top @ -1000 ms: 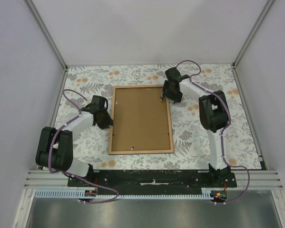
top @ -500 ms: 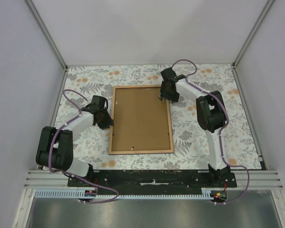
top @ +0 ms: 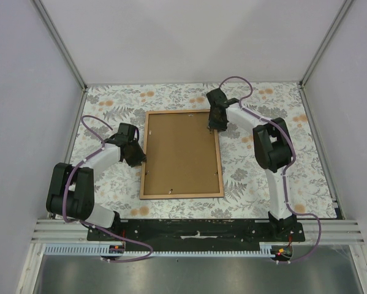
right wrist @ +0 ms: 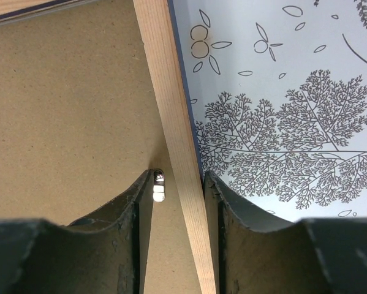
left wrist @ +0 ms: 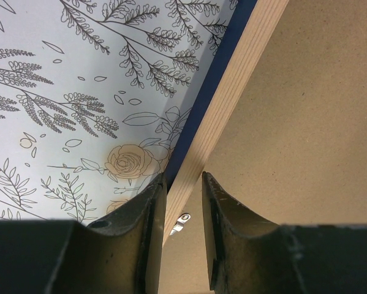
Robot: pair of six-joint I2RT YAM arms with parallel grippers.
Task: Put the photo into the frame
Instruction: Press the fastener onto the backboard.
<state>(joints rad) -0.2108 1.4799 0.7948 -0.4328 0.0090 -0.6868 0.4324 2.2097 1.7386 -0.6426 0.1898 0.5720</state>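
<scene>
The frame (top: 181,196) lies on the floral table with its light wood face up, and a brown backing board (top: 181,153) fills it. The photo is hidden. My left gripper (top: 136,158) is at the frame's left rim, and in the left wrist view it (left wrist: 184,180) is shut on that wood rim (left wrist: 232,92), one finger on each side. My right gripper (top: 214,125) is at the right rim near the top corner. There it (right wrist: 178,177) straddles the rim (right wrist: 165,79): the outer finger touches it, and a gap remains on the board side.
A small metal clip (right wrist: 158,187) sits on the board just inside the right rim, beside my inner finger. Another clip (left wrist: 180,222) shows between the left fingers. The floral tablecloth (top: 250,171) surrounds the frame, with walls at the back and sides.
My right gripper has shifted slightly left and settled over the right rim, and its jaws have narrowed. The left arm and the frame have not moved.
</scene>
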